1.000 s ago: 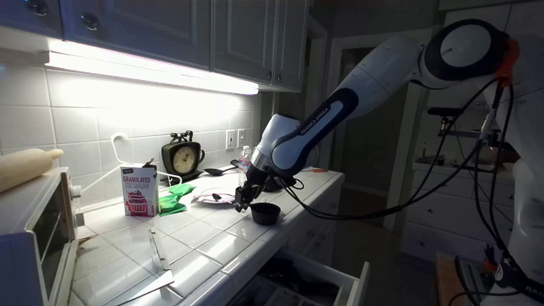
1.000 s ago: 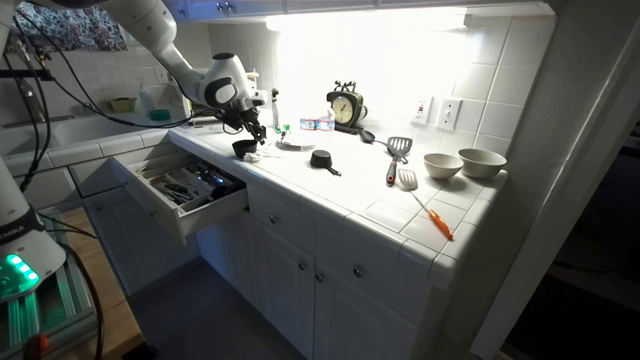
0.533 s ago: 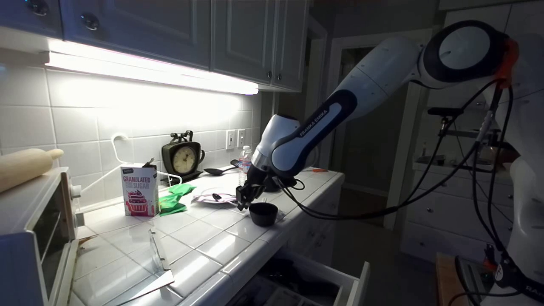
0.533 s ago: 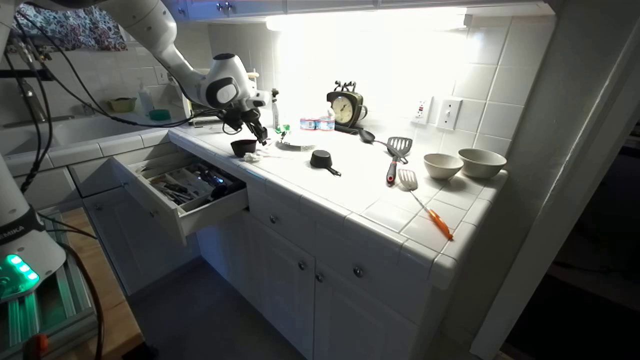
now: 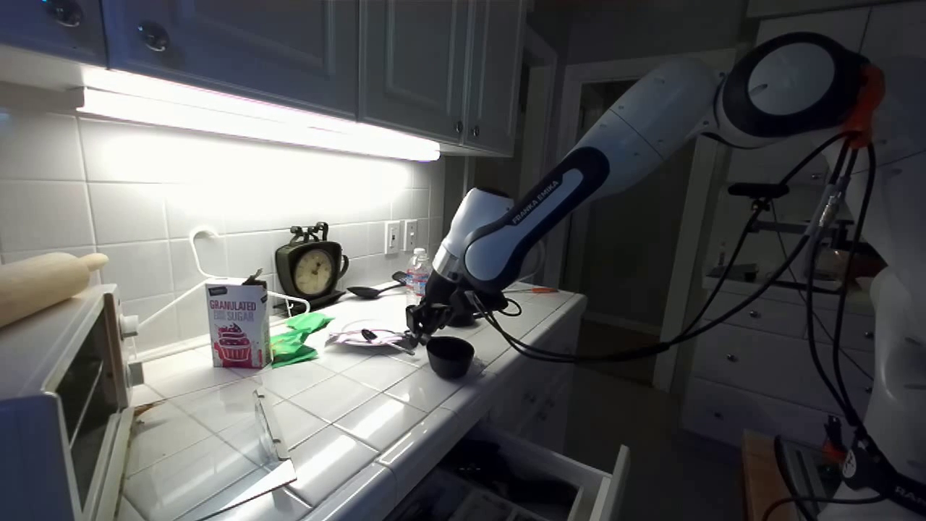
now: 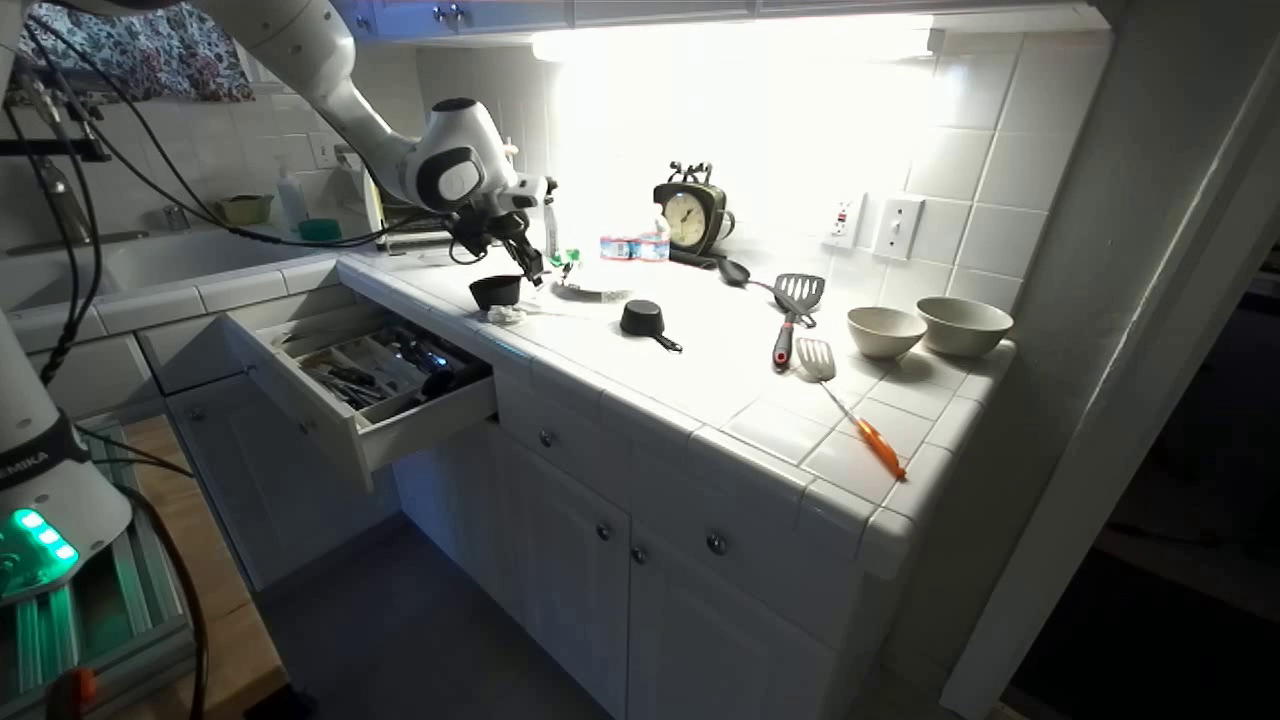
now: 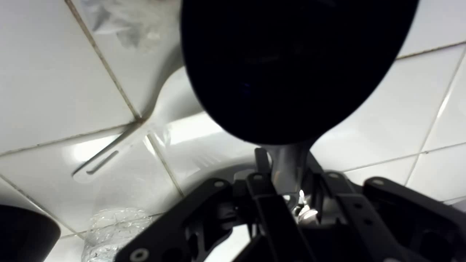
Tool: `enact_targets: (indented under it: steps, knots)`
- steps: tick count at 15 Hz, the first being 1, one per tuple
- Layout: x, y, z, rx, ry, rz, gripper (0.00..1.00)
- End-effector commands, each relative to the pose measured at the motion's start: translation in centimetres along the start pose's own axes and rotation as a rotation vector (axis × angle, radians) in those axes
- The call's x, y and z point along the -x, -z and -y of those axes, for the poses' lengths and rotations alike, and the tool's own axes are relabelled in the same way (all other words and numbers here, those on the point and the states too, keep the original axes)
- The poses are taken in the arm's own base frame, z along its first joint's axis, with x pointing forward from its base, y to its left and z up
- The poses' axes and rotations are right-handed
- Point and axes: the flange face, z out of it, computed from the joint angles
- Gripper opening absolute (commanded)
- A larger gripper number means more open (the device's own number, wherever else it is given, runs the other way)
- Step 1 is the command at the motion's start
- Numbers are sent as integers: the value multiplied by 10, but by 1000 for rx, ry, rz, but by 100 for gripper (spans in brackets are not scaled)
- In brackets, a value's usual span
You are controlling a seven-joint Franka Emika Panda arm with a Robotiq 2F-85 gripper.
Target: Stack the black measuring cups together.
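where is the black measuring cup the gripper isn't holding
In an exterior view, the loose cup sits mid-picture on the counter, just right of the white plate.

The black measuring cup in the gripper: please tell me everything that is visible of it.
The black measuring cup is round, its sides narrowing to the base, and looks like plastic. The opening faces up, and the inside is dark. Its handle is pinched by the gripper. It is over the tiled counter, near the front edge; whether its base touches anything, I cannot tell.
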Motion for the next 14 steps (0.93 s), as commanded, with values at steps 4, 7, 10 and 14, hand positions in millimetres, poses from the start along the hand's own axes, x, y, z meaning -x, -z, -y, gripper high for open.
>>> enact_targets:
  steps: [4,7,10,14]
  knots:
    - [-13,17,-15,-6,-58,20,6]
    - [-15,25,-29,9,-84,38,6]
    - [-22,36,-48,22,-118,39,6]
    - [-34,46,-78,40,-175,33,6]
